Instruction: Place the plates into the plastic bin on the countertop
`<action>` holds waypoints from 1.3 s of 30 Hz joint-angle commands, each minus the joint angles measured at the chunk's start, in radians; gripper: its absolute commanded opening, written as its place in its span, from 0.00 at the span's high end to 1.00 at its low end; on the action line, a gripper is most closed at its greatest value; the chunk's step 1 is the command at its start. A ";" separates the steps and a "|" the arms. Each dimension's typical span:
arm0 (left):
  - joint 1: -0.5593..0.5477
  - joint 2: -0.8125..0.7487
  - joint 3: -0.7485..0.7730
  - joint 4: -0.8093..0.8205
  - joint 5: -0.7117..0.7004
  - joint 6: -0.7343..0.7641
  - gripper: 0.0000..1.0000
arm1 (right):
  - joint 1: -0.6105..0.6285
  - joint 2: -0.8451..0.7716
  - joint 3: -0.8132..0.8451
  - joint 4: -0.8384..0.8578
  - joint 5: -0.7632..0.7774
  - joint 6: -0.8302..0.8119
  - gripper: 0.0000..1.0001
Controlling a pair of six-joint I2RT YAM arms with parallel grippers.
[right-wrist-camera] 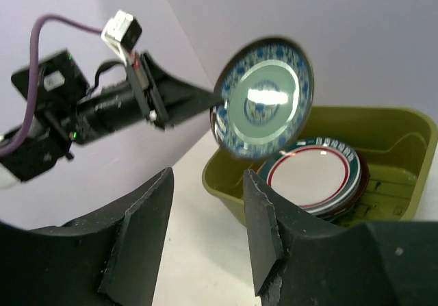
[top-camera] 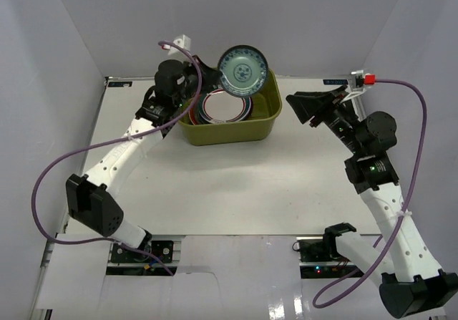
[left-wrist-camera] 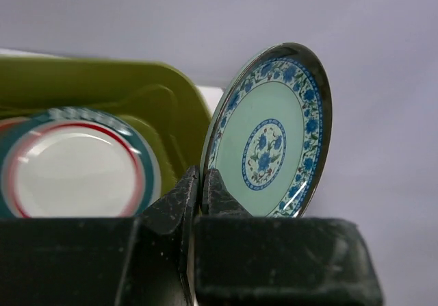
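Note:
My left gripper (top-camera: 210, 77) is shut on the rim of a small teal plate (top-camera: 242, 69) with blue flowers and holds it on edge above the olive-green plastic bin (top-camera: 266, 123). The plate also shows in the left wrist view (left-wrist-camera: 270, 138) and the right wrist view (right-wrist-camera: 263, 98). Inside the bin lies a stack of plates with a red-teal ringed white plate (top-camera: 226, 108) on top, also seen in the left wrist view (left-wrist-camera: 72, 169) and the right wrist view (right-wrist-camera: 315, 176). My right gripper (top-camera: 295, 105) is open and empty, to the right of the bin.
The white countertop (top-camera: 236, 184) stretches in front of the bin. White walls (top-camera: 50, 55) stand on the left, back and right. Purple cables (top-camera: 50, 177) loop beside both arms.

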 commanded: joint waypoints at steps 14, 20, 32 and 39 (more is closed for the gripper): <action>0.231 0.463 0.274 -0.240 0.022 0.069 1.00 | 0.008 0.112 -0.117 0.002 -0.104 -0.011 0.48; 0.231 0.503 0.280 -0.280 0.074 0.101 0.72 | 0.019 0.133 -0.128 0.014 -0.091 -0.002 0.38; 0.193 0.275 0.193 -0.261 -0.080 0.223 0.02 | 0.059 0.170 -0.103 0.017 0.002 -0.002 0.10; 0.107 -0.015 0.094 -0.226 -0.063 0.280 0.02 | 0.063 0.147 -0.017 -0.110 0.139 -0.158 0.10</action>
